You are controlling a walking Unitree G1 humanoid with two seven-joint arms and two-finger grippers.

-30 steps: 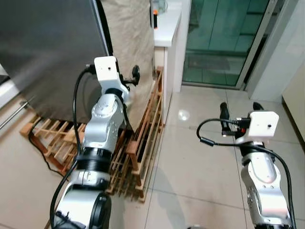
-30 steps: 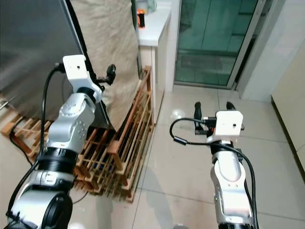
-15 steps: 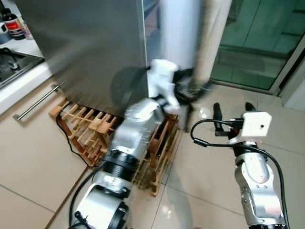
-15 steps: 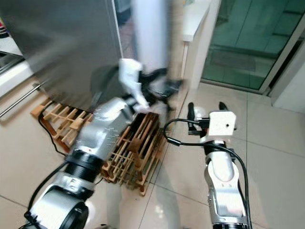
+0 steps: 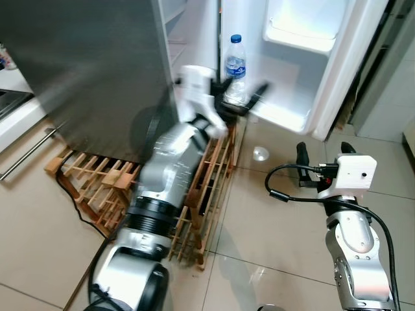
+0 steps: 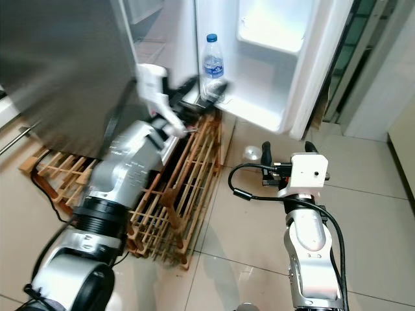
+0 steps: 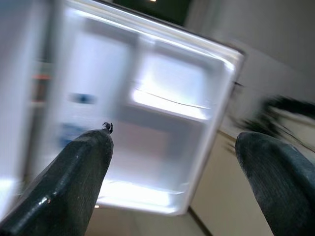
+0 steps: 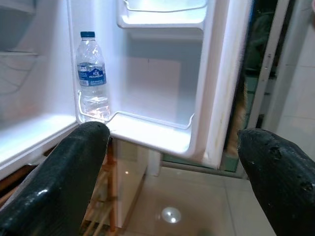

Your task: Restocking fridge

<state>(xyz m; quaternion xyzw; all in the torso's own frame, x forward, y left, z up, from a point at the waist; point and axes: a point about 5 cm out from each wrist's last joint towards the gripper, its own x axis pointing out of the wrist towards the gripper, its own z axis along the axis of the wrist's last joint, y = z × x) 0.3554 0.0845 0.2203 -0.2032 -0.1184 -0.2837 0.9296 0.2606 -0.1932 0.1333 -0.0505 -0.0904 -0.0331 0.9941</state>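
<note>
The steel fridge has its white door swung wide open. A clear water bottle with a blue cap and label stands at the end of the lower door shelf; it is also the bottle in the right wrist view. My left gripper is raised just in front of the bottle's base, open, with nothing between its fingers. My right gripper is held low over the floor tiles, open and empty, pointing at the door.
A wooden slatted rack lies on the floor under and beside the fridge, with a black cable along it. A counter front with a bar handle is at the left. An upper door bin sits above. Tiled floor stretches to the right.
The view has shifted only a little. The fridge door, half hidden and blurred before, now stands fully open and shows the bottle. My left arm has reached up to the door shelf; the right arm hardly moved.
</note>
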